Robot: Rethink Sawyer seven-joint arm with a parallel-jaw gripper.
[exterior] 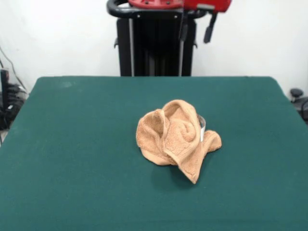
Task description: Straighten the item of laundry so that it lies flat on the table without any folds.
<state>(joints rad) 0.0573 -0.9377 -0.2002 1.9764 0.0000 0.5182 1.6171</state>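
Note:
The tan-orange terry towel [175, 137] lies crumpled in a bunched heap near the middle of the dark green table [72, 144], a little right of centre. Its folds curl over one another and a corner points toward the near edge. A white label [201, 129] shows on its right side. The gripper shows at the upper edge, its two black fingers pointing down. The red and black arm [178, 5] shows at the upper edge, drawn back above the pedestal.
The black pedestal [156, 45] stands behind the table's far edge. Dark cables and gear [9, 103] sit off the table's left side, and a dark object [299, 98] sits off the right side.

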